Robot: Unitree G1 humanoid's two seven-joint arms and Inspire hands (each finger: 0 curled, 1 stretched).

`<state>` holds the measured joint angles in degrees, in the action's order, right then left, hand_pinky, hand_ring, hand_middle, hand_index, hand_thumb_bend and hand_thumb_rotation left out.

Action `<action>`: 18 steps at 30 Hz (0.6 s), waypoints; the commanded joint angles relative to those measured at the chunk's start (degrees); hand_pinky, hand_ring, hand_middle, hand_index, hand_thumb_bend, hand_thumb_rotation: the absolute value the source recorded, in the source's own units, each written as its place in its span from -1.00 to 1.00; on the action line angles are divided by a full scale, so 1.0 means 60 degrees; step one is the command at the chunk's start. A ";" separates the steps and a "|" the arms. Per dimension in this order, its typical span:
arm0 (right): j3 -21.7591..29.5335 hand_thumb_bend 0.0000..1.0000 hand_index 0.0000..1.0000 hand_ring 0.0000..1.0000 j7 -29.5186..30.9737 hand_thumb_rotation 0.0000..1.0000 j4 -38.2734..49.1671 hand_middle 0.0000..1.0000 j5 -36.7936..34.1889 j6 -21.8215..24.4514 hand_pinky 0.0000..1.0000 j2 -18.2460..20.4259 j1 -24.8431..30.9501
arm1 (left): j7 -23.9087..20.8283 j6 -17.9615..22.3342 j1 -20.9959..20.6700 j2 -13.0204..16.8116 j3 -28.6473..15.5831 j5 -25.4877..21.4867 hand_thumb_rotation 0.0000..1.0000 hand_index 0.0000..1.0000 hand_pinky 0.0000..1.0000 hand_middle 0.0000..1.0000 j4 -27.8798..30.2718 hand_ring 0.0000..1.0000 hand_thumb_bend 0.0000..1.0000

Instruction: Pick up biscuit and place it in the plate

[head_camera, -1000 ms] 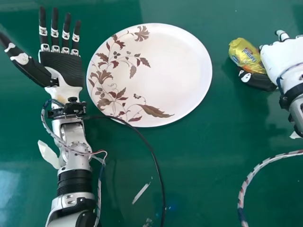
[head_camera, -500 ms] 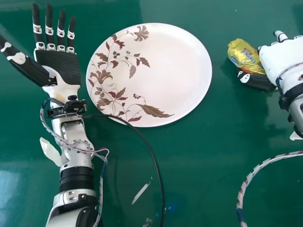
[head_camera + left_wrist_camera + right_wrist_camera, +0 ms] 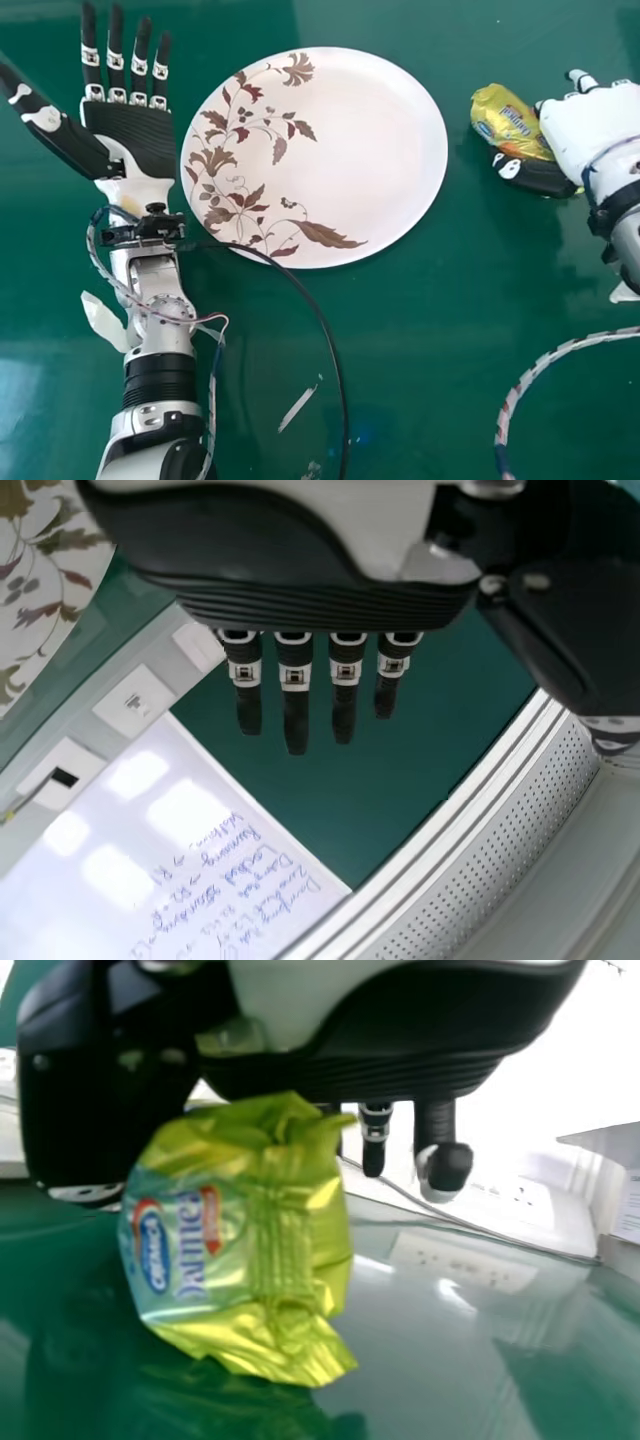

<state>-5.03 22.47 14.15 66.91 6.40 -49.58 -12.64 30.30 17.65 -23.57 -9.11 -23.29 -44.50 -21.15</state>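
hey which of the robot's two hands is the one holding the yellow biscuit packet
The right hand, to the right of the plate in the head view. It holds the packet, while the left hand is spread open and empty.

Layout: Plate (image 3: 370, 150) Between Left Hand (image 3: 130, 135) and Biscuit (image 3: 512, 122)

Plate: on the table (image 3: 430, 390). Left hand: just left of plate. Biscuit: right of plate, apart from it; in the right hand (image 3: 590, 130), at the side nearer the plate. Cable (image 3: 321, 318): from left wrist, running before plate. Strip (image 3: 296, 409): on table, before plate, left of cable. Second cable (image 3: 540, 365): before right hand, well right of first.
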 commanded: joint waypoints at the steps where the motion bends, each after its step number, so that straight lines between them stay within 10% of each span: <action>1: 0.0199 -0.41 -0.91 -1.00 -0.0072 -1.00 0.0375 -0.97 -0.0149 -0.0080 -1.00 0.0020 0.0209 | 0.0074 -0.0393 0.0820 -0.0581 -0.0044 -0.0325 -0.03 0.94 0.70 0.80 -0.0523 0.67 1.00; 18: 0.1242 -0.52 -0.87 -1.00 -0.0509 -1.00 0.2127 -0.93 -0.0953 -0.0641 -1.00 0.0158 0.0964 | 0.0366 -0.0672 0.0550 -0.0347 -0.0239 -0.0361 -0.14 0.86 0.45 0.72 -0.1151 0.55 1.00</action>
<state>2.05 19.21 25.75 61.46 3.15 -49.12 -6.64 31.85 15.61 -24.30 -9.06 -23.99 -45.66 -21.80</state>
